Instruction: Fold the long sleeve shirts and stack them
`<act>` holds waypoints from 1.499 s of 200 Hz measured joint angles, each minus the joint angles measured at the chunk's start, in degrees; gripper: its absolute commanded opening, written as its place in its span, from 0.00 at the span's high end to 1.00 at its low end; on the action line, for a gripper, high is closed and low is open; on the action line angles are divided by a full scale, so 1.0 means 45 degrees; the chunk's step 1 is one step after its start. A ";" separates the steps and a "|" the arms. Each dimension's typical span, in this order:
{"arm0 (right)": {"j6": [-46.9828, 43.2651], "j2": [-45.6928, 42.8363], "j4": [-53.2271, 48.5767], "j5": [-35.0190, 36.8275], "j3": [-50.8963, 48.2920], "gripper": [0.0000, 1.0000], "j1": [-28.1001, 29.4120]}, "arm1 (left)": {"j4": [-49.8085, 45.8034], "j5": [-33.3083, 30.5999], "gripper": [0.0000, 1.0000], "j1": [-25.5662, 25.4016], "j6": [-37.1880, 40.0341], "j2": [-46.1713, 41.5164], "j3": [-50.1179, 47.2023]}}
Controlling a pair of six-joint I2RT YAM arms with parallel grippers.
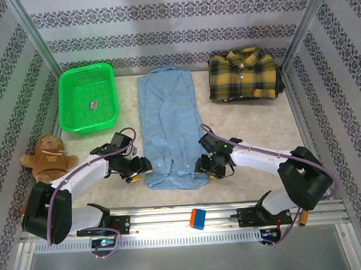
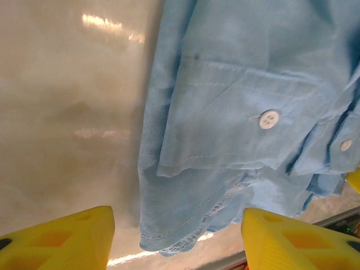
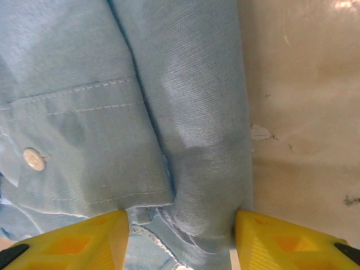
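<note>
Both left gripper (image 1: 142, 168) and right gripper (image 1: 201, 167) are spread at blue shirt (image 1: 167, 117) hem; basket (image 1: 64, 105), teddy (image 1: 47, 156), plaid shirt (image 1: 243, 75) are set aside.

blue shirt (image 1: 167, 120): flat, narrow, centre | plaid shirt (image 1: 243, 74): folded, far-right

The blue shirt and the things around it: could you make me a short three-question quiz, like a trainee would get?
1. True or false: the plaid shirt is spread out flat.
2. What sits by the left wall, nearer the arms than the green basket? A) teddy bear B) shoe C) cup
3. Fill in: the left fingers and the right fingers are at the ___ end of the blue shirt.

Key:
1. False: it lies folded in the far right corner.
2. A: the teddy bear.
3. Near: the end closest to the arms' bases.
</note>
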 measured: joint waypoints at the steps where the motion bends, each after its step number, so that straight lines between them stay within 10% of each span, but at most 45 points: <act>1: 0.0000 0.0010 0.0005 0.0000 -0.0005 0.48 0.0000 | 0.0010 0.0015 0.41 0.0000 0.0000 0.0015 -0.0005; 138: -0.0083 0.0112 0.0680 -0.0272 -0.0471 0.51 0.0000 | 0.1520 0.1316 0.66 -0.0170 -0.0631 0.1341 -0.0539; 166: -0.0078 0.0253 0.0801 -0.0282 -0.0471 0.61 0.0000 | 0.1826 0.1413 0.77 -0.0175 -0.0767 0.1627 -0.0539; 204: 0.0029 0.0481 0.0962 -0.0330 -0.0457 1.00 0.0000 | 0.1875 0.1452 0.93 -0.0180 -0.0748 0.1647 -0.0539; 300: -0.0180 -0.0563 -0.0194 -0.0427 0.1904 1.00 -0.1039 | 0.1287 0.1491 1.00 -0.0160 -0.0855 0.0117 0.0665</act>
